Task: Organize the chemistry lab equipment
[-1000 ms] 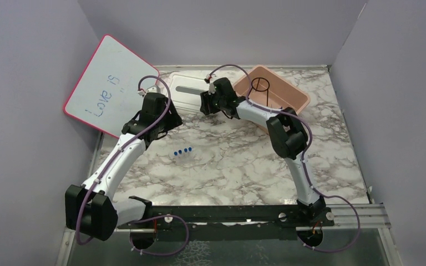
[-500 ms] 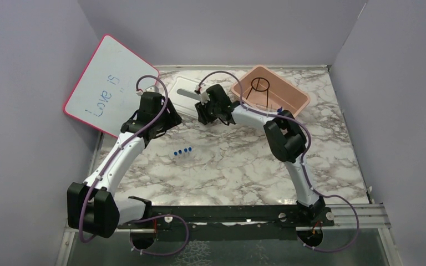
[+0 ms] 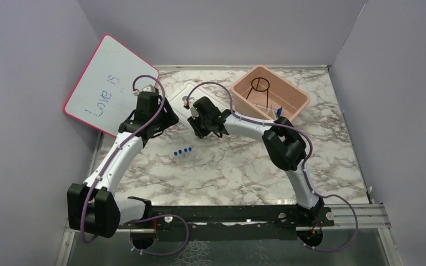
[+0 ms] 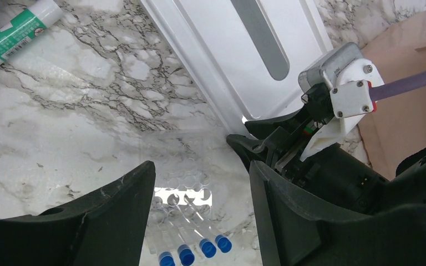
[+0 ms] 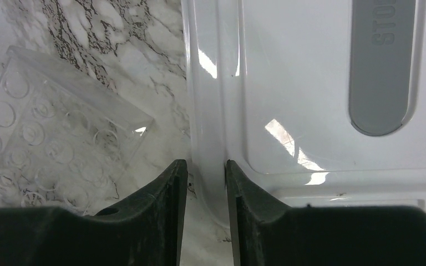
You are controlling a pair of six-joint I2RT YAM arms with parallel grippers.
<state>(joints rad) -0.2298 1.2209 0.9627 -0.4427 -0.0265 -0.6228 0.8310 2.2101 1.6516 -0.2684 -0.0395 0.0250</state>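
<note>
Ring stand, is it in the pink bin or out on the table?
In the bin. The top view shows the ring stand sitting within the bin's walls, not on the marble.

Soft, even overhead light; white glare patches on the glossy white plastic lid (image 5: 299, 72); only faint shadows on the grey-veined marble worktop (image 3: 233, 166); wrist views slightly soft

Blue-capped tubes (image 4: 206, 247) are cut off at the bottom edge; perhaps four.
</note>
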